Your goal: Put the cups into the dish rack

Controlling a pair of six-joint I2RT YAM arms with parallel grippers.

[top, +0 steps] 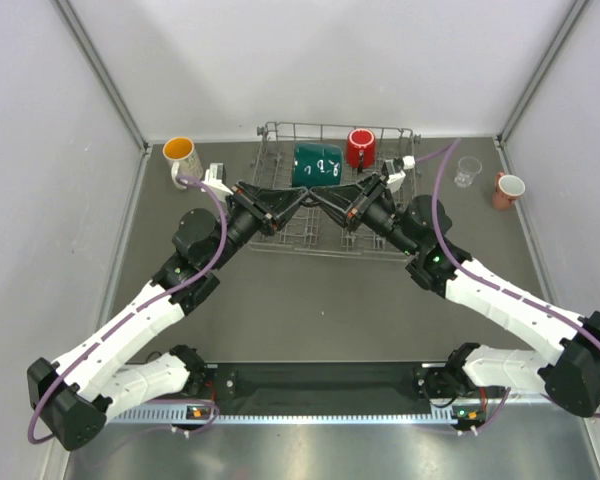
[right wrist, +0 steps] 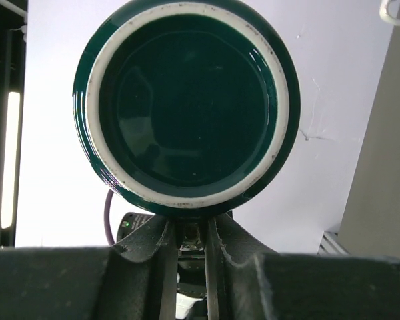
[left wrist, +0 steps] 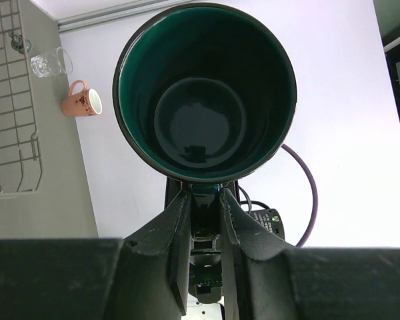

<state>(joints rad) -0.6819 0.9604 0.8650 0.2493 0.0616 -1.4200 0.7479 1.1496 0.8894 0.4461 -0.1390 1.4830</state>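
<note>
The dark green mug lies on its side over the middle of the grey wire dish rack. My left gripper and right gripper meet at its near side. Both are closed narrowly on its handle. The left wrist view looks into the mug's mouth, the left gripper just under its rim. The right wrist view shows the mug's base, the right gripper below it. The red mug stands in the rack's back right. The green mug does not touch the prongs.
The white speckled mug with orange inside stands left of the rack. The clear glass and salmon-pink mug stand right of it, and also show in the left wrist view, glass and mug. Enclosure walls stand close on three sides.
</note>
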